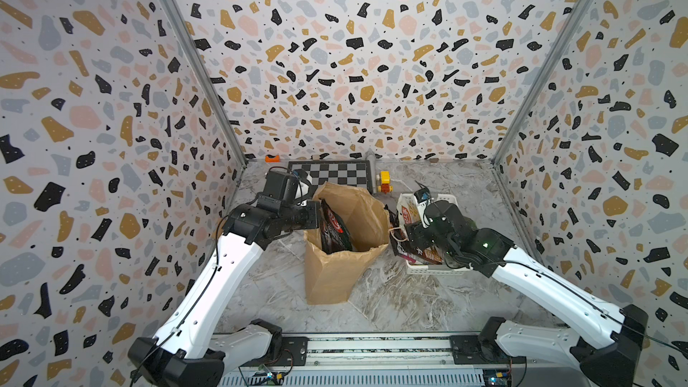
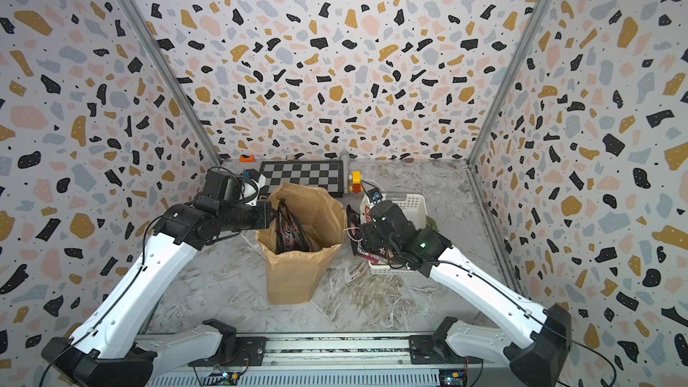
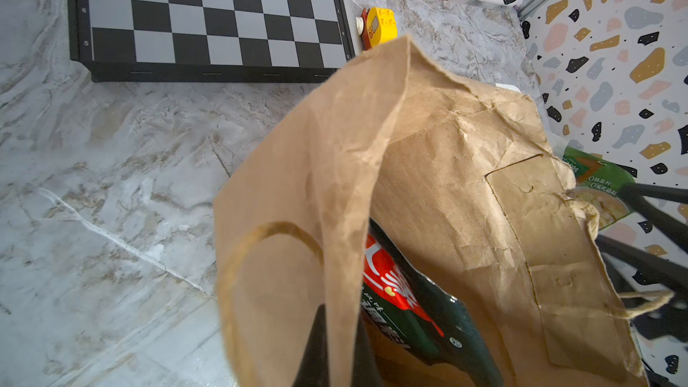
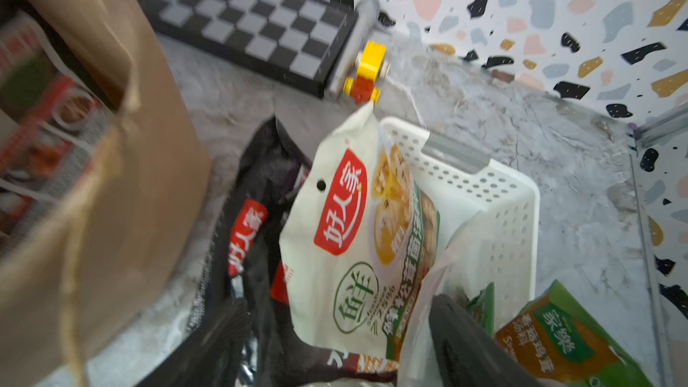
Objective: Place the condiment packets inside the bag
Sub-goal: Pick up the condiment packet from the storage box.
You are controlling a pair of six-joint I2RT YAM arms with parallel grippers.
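Step in hand: fetching the next packet from the basket. The bag [image 1: 335, 277] stands upright mid-counter [image 1: 394, 295] with its mouth open. The left pincer [image 3: 341, 349] is clamped on the rim wall facing the counter's left edge, holding the mouth spread. A dark-green packet [image 3: 417, 314] is already inside, leaning on that wall. The right pincer [image 4: 338, 325] hangs over the basket [image 4: 502, 195], which sits just beside the bag toward the right edge. Its jaws are spread wide and grip nothing, and the cream packet [image 4: 346, 225] stands in the gap. The black packet [image 4: 245, 240] leans over the bag-side wall, and the green packet [image 4: 558, 344] lies deeper in. Next move, as I judge it: descend, close on the cream packet's top, lift clear and carry it over the bag mouth. The glossy film may slip.
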